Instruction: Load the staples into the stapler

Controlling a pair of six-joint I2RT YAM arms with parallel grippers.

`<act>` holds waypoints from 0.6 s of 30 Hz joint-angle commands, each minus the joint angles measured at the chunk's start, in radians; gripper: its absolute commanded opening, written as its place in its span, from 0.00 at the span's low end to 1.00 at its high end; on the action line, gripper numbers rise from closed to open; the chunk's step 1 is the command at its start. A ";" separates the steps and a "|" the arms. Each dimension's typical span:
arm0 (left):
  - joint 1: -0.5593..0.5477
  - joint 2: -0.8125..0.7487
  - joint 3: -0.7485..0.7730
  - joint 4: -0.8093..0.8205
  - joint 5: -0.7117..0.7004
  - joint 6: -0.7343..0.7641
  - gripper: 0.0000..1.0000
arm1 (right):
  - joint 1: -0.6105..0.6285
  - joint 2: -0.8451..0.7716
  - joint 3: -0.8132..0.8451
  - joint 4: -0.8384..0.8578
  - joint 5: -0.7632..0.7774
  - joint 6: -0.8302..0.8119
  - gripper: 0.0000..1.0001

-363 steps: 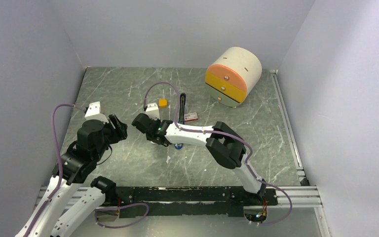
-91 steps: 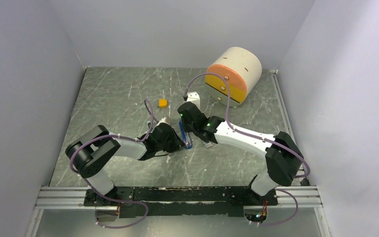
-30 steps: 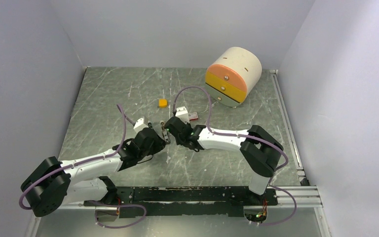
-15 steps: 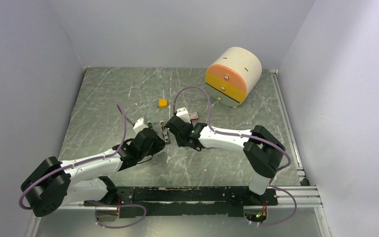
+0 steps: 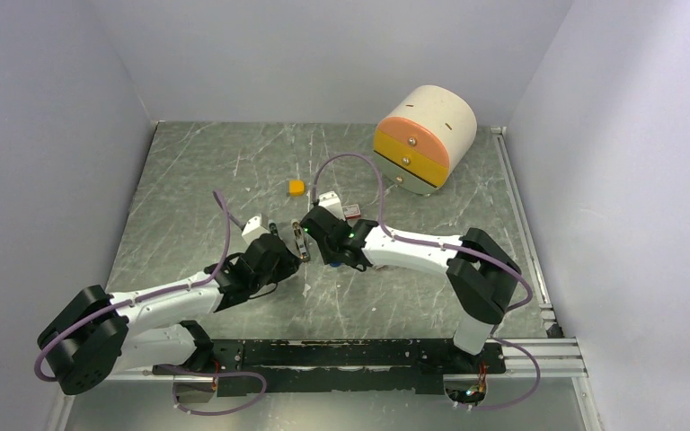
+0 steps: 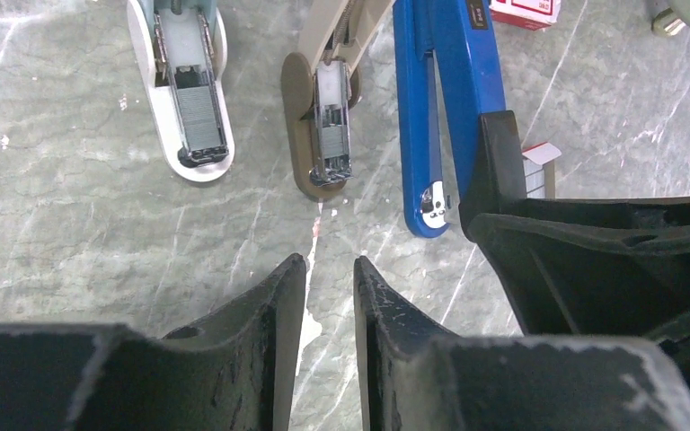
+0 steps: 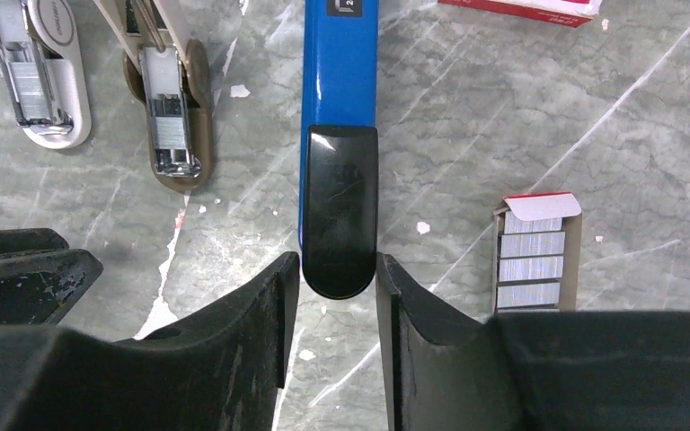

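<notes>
Three staplers lie side by side: a white one and a tan one with their tops swung open, and a blue one (image 7: pixel 340 108). The blue stapler ends in a black cap (image 7: pixel 340 215). My right gripper (image 7: pixel 339 260) is open, its tips flanking that cap closely; I cannot tell if they touch it. The staples (image 7: pixel 533 256) lie as silver strips in a small open card tray on the table, right of the blue stapler. My left gripper (image 6: pixel 328 262) is open and empty, just short of the tan stapler. Silver strips fill the white stapler's channel.
A red-and-white box (image 5: pixel 352 212) lies just beyond the staplers. A small orange block (image 5: pixel 296 187) sits farther back. A round cream cabinet with orange and yellow drawers (image 5: pixel 424 139) stands at the back right. Both grippers (image 5: pixel 301 241) are nearly touching mid-table.
My right gripper's jaws have widened around the blue stapler's black end, and that arm has moved right. The left arm has come down and moved right.
</notes>
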 commanded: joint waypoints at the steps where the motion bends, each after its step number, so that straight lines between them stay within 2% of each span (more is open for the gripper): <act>1: -0.002 -0.022 -0.012 -0.027 -0.041 0.008 0.32 | -0.013 -0.025 0.021 0.021 -0.008 -0.020 0.38; 7: 0.002 -0.019 -0.018 -0.025 -0.036 0.011 0.33 | -0.026 0.035 0.018 0.007 -0.026 -0.020 0.36; 12: 0.005 -0.020 -0.027 -0.018 -0.031 0.010 0.33 | -0.029 0.066 -0.012 0.000 -0.072 -0.019 0.26; 18: 0.011 -0.025 -0.035 -0.014 -0.028 0.011 0.33 | -0.031 0.132 -0.044 -0.014 -0.100 -0.020 0.23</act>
